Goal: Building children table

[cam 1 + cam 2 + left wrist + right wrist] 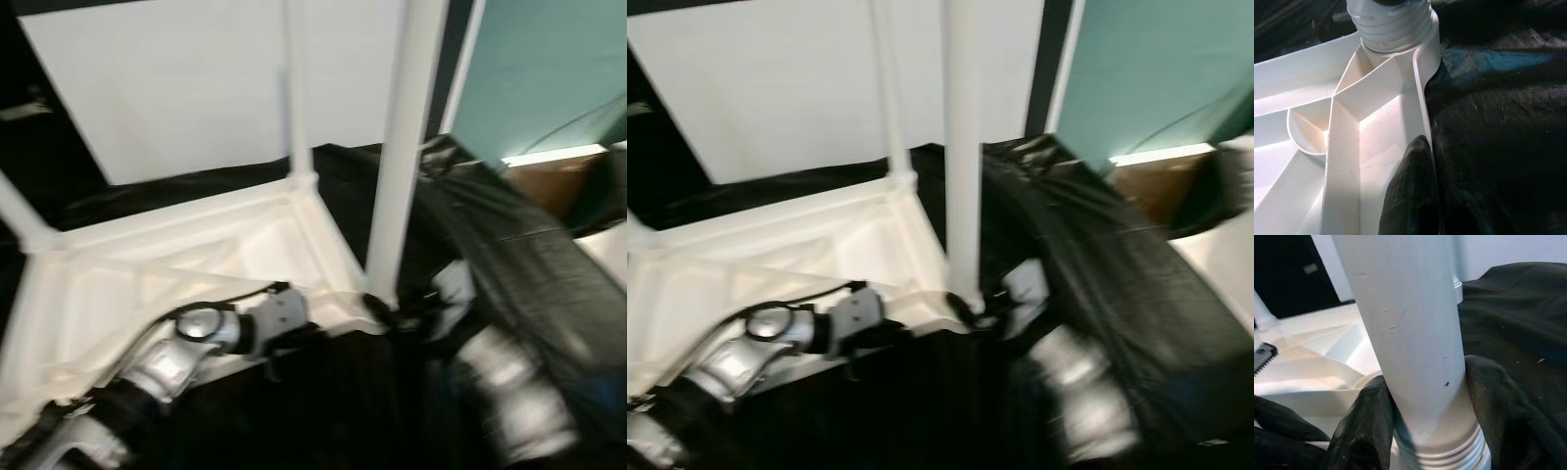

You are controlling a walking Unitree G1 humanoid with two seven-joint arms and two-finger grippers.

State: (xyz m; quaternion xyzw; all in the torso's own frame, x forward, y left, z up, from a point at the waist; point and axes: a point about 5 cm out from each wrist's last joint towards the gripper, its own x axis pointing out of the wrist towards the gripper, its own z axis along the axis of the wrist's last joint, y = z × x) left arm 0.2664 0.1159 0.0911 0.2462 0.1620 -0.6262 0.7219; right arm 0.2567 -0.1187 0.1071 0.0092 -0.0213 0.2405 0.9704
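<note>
A white plastic table top (196, 264) lies upside down on a black sheet. Three white legs stand up from its corners; the nearest leg (402, 147) rises at the front right corner. My right gripper (1422, 421) is shut on this leg just above its threaded base, one black finger (1364, 426) on each side. In the left wrist view, the left gripper (1432, 196) clamps the table top's rim (1425, 122) close to that same corner, below the leg's threaded socket (1391, 24). From the head, the left gripper (313, 333) is at the front edge.
A large white panel (196, 78) leans behind the table. A teal board (549, 69) and a brown box (549, 181) stand at the back right. Black plastic sheeting (529, 255) is heaped on the right and covers the floor in front.
</note>
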